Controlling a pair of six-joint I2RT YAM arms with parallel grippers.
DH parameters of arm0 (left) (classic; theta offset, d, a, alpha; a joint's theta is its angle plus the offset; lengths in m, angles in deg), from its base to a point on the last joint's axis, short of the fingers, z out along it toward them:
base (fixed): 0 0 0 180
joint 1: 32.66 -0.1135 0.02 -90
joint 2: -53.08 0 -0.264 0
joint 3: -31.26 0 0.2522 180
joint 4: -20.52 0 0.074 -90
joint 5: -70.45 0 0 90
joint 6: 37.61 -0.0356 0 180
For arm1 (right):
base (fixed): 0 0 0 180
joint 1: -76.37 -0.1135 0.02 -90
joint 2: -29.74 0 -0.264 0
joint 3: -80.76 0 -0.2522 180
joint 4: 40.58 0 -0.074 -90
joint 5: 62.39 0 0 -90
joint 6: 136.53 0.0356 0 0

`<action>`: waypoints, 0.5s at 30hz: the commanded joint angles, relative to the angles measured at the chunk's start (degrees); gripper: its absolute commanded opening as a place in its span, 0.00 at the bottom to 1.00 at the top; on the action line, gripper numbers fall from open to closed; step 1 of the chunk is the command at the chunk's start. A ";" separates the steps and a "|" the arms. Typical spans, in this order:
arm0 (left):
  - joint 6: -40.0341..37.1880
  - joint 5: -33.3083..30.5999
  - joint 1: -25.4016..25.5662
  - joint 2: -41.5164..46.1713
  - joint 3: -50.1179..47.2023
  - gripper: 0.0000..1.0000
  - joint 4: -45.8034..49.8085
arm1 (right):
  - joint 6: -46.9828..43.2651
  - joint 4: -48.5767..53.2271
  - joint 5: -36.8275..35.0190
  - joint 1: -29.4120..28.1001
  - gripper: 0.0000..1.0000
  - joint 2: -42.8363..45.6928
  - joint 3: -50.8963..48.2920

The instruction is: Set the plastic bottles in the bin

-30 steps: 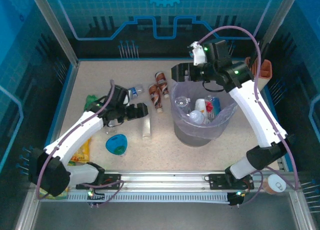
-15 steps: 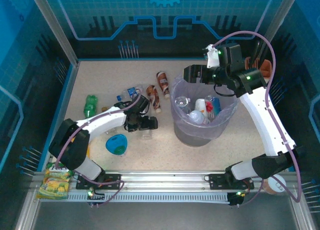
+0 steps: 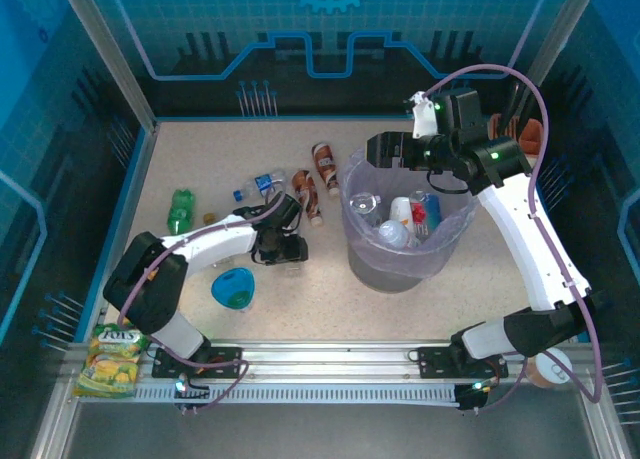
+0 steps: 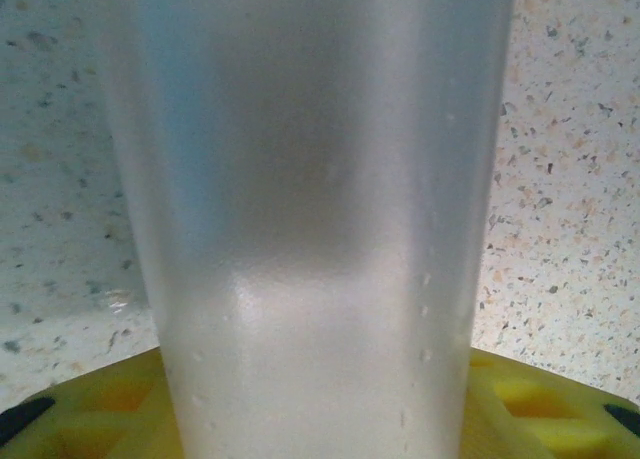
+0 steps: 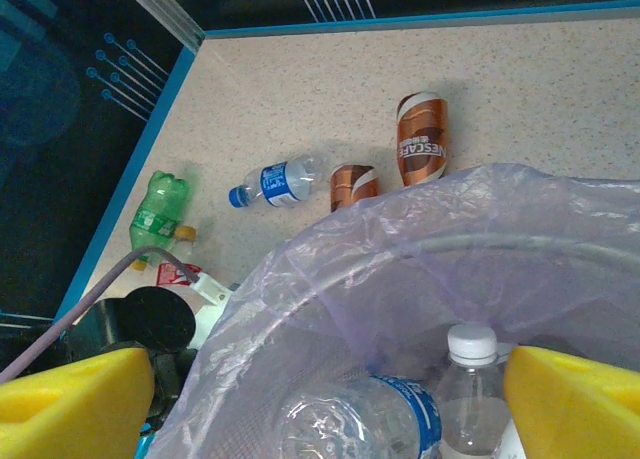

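A frosted pale bottle [image 4: 320, 229] lies on the table and stands between the yellow fingers of my left gripper [image 4: 320, 409], which is closed on it; from above, the left gripper [image 3: 285, 247] is low over that bottle, left of the bin. The bin [image 3: 410, 269], grey with a lilac bag [image 5: 450, 229], holds several bottles [image 5: 400, 419]. My right gripper [image 5: 330, 399] hangs open and empty over the bin's back-left rim [image 3: 375, 149]. Loose on the table lie a green bottle [image 5: 158, 211], a blue-labelled clear bottle [image 5: 275, 182] and two brown bottles [image 5: 422, 139] [image 5: 352, 184].
A small blue bowl [image 3: 233, 287] sits just in front of the left gripper. A yellow snack packet [image 3: 112, 359] lies at the near left corner. The beige-and-orange knife block [image 3: 528, 134] stands behind the right arm. Blue walls close in the table.
My left arm came down onto the pale bottle beside the bin and has settled there. The right gripper shifted slightly right over the bin's rim.
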 commanded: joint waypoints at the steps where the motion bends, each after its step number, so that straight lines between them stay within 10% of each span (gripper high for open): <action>1: -1.58 -1.48 -0.31 7.23 4.27 0.49 2.31 | 0.20 -0.51 3.31 -1.74 0.91 -0.53 3.57; 15: -3.23 4.87 -0.63 21.68 11.54 0.48 -6.92 | 6.04 -7.82 9.79 -11.62 0.99 -15.50 15.04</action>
